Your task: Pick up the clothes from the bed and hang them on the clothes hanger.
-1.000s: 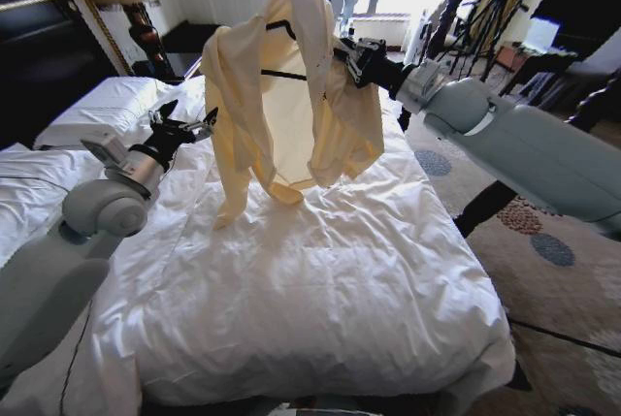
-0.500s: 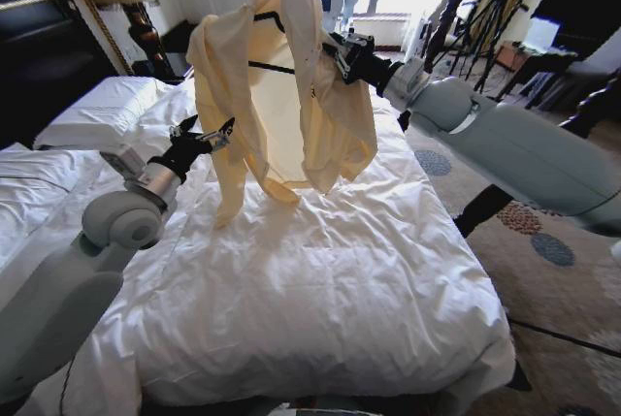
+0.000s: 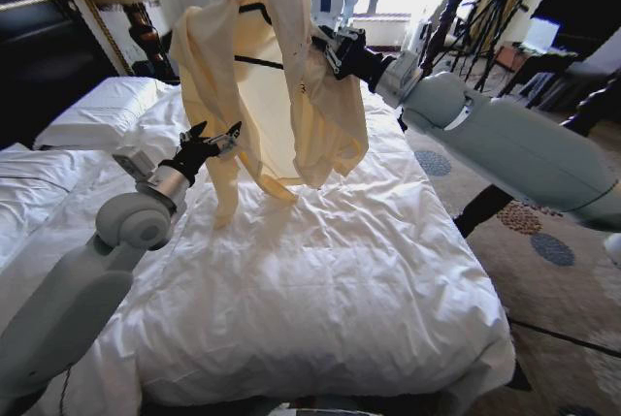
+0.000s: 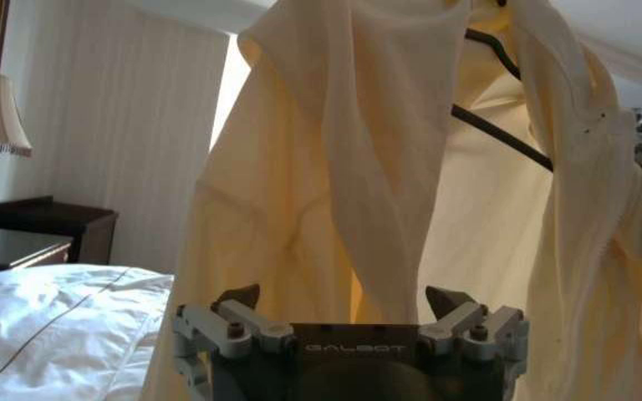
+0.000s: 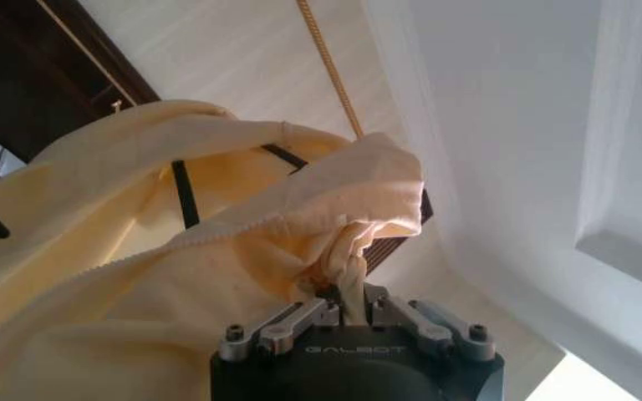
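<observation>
Above the bed, our right gripper pinches the top on the hanger; left gripper, jaws spread, should seize the sleeve squarely.

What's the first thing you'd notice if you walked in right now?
A pale yellow top hanging in the air above the big white bed, draped over a thin dark hanger. The right gripper holds it up, pinched on a bunch of its fabric. The left gripper is open beside the dangling sleeve, just above the duvet.
</observation>
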Robot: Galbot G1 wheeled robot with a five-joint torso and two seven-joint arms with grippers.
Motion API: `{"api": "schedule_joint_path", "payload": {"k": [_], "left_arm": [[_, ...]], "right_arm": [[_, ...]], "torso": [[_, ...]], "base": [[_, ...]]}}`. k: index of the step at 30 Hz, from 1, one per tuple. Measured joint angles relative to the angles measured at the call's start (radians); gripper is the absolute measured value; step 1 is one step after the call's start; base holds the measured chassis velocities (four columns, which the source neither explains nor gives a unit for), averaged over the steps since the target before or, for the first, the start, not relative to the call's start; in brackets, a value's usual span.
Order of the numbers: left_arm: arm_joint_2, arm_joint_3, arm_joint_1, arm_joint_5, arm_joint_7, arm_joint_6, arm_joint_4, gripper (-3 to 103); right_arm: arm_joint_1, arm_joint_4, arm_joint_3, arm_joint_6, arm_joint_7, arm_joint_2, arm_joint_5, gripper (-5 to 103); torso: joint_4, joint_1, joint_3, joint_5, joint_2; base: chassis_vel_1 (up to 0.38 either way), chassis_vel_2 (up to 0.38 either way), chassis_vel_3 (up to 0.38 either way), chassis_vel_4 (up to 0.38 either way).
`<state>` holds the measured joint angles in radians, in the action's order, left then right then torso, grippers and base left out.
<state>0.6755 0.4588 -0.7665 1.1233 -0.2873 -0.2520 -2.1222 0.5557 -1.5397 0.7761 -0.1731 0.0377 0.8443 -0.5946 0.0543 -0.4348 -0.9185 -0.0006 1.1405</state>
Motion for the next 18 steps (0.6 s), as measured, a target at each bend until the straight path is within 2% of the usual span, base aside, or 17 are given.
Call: {"api": "schedule_joint_path", "payload": {"k": [1, 4, 10, 12, 14, 16, 18], "left_arm": [[-0.003, 0.003, 0.000, 0.002, 0.003, 0.008, 0.004, 97], [-0.009, 0.012, -0.001, 0.007, 0.010, 0.019, 0.011, 93], [-0.019, 0.046, -0.011, 0.028, 0.027, 0.027, 0.016, 74], [-0.020, 0.050, -0.012, 0.029, 0.027, 0.027, 0.016, 74], [-0.022, 0.059, -0.014, 0.030, 0.024, 0.029, 0.016, 61], [-0.023, 0.061, -0.015, 0.030, 0.022, 0.029, 0.017, 61], [-0.025, 0.064, -0.014, 0.031, 0.016, 0.030, 0.020, 54]], "right_arm": [[-0.003, -0.003, 0.000, 0.000, 0.000, 0.000, 0.000, 5], [-0.011, -0.009, 0.002, 0.001, -0.002, -0.001, 0.000, 5], [-0.018, -0.013, 0.007, 0.002, -0.003, -0.008, 0.001, 5], [-0.019, -0.013, 0.007, 0.002, -0.003, -0.009, 0.002, 5], [-0.019, -0.009, 0.008, 0.002, -0.003, -0.009, 0.003, 5], [-0.020, -0.008, 0.008, 0.002, -0.003, -0.009, 0.004, 5], [-0.023, -0.007, 0.008, 0.002, -0.003, -0.009, 0.006, 5]], "torso": [[0.0000, 0.000, 0.000, 0.0001, 0.000], [0.0001, 0.000, 0.000, 0.0002, 0.000], [0.0000, 0.000, 0.000, 0.0002, 0.000], [0.0001, 0.000, 0.000, 0.0001, 0.000], [0.0001, 0.000, 0.000, 0.0002, 0.000], [0.0001, 0.000, 0.000, 0.0002, 0.000], [0.0000, 0.000, 0.000, 0.0001, 0.000]], "base": [[0.000, 0.000, 0.000, 0.000], [0.000, 0.000, 0.000, 0.000], [0.000, 0.000, 0.000, 0.000], [0.000, 0.000, 0.000, 0.000], [0.000, 0.000, 0.000, 0.000], [0.000, 0.000, 0.000, 0.000], [0.000, 0.000, 0.000, 0.000]]}}
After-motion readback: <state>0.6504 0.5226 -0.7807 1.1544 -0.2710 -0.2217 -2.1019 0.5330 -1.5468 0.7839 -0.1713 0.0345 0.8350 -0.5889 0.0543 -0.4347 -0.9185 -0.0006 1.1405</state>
